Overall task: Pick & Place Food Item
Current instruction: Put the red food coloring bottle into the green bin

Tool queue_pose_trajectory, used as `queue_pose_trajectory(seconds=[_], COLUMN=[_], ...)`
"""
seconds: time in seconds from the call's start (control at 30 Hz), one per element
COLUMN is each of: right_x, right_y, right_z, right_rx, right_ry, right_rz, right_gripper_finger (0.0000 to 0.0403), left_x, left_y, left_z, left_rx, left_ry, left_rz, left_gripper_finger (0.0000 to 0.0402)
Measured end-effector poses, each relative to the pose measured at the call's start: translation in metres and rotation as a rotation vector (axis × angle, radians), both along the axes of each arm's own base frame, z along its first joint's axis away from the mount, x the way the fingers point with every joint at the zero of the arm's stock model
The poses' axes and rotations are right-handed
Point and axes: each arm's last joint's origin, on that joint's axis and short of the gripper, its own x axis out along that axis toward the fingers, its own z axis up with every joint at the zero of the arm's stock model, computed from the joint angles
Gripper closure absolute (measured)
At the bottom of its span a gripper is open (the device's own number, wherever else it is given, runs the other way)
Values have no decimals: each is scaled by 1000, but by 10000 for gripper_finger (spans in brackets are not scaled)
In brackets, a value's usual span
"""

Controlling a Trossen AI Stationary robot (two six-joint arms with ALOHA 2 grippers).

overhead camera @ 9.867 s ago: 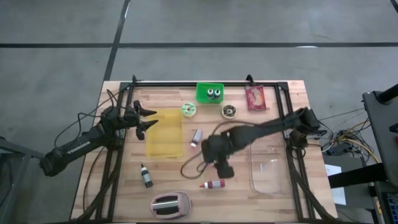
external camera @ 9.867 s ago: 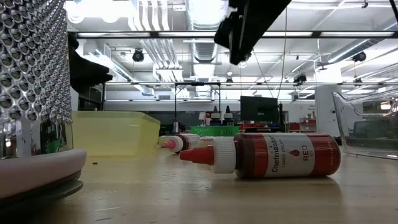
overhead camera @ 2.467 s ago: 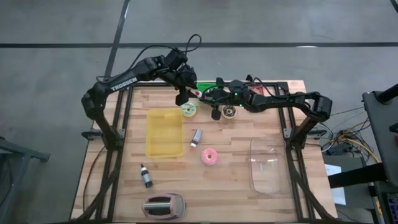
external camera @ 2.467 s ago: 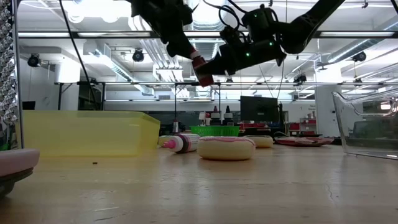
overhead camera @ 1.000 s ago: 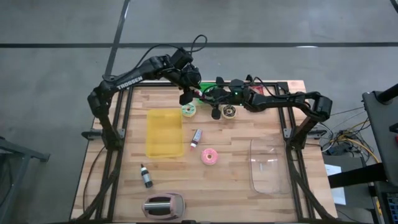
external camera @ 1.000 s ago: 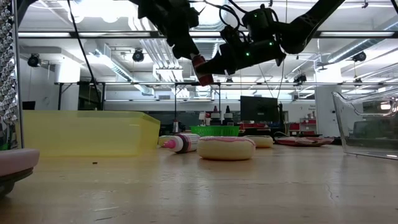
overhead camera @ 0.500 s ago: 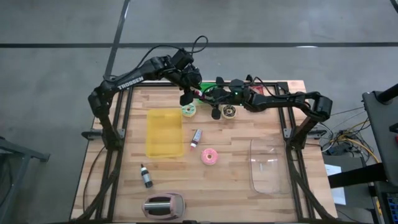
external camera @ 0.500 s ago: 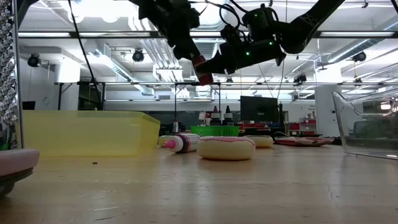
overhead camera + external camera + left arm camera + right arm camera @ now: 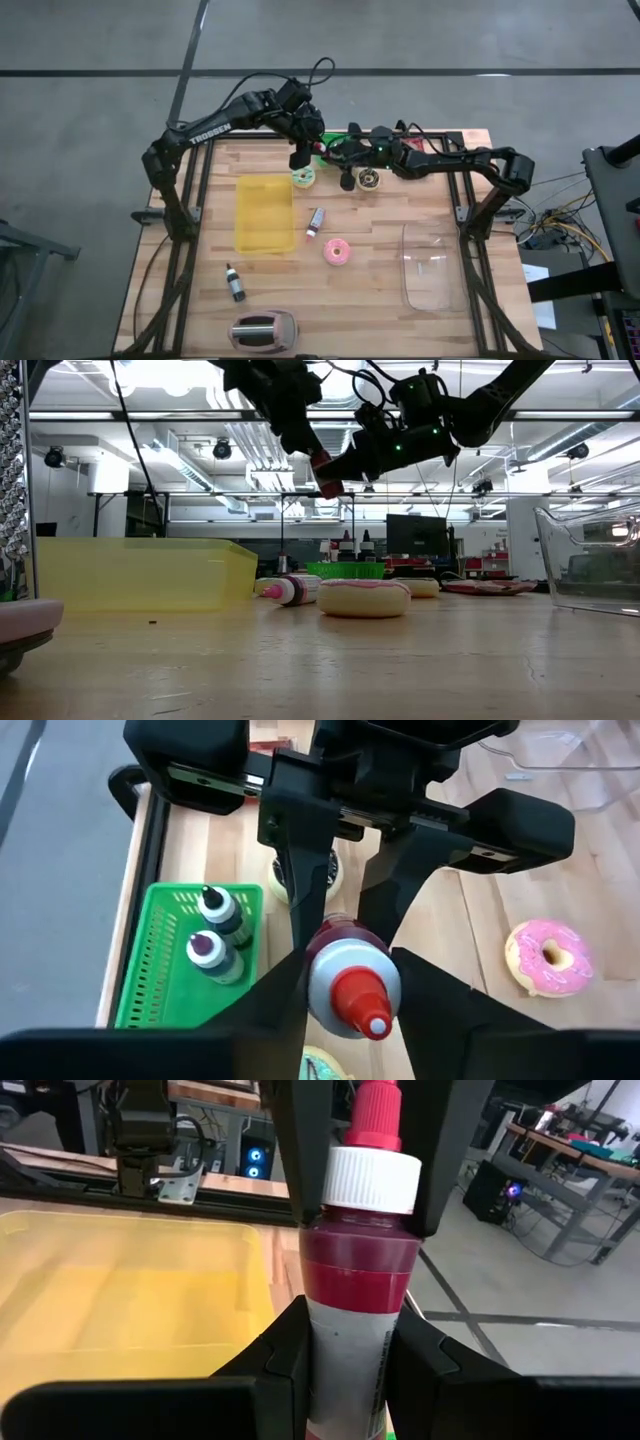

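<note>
Below, green basket [image 9: 338, 152], green donut [image 9: 303, 176]; both claws [image 9: 325, 143] on red bottle [image 9: 358, 1295].

Grey concrete floor [image 9: 90, 60] crossed by dark seam lines, surrounding a light wooden plank surface [image 9: 375, 290] edged by a black metal frame [image 9: 200, 150]. Beyond it, an open industrial hall: exposed ceiling ducts [image 9: 245, 445], bright strip lights [image 9: 170, 372], a dark monitor [image 9: 418, 535], and workbenches [image 9: 565, 1150] with equipment.
</note>
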Motion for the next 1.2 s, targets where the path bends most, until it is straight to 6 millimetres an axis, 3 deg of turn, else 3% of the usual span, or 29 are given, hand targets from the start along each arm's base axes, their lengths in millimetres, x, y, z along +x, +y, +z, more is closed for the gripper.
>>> queue_pose_trajectory(seconds=[1.1,1.2], right_x=[0,0], right_y=[1,1], right_z=[0,0], right_rx=[-6,-2], right_ry=[2,0], right_rz=[10,9], right_gripper_finger=[324,308], left_x=[2,2], left_y=[-10,-10], left_z=[-1,-1], left_rx=[54,56], left_ry=[17,17], left_rz=[-111,-114], left_gripper_finger=[289,289])
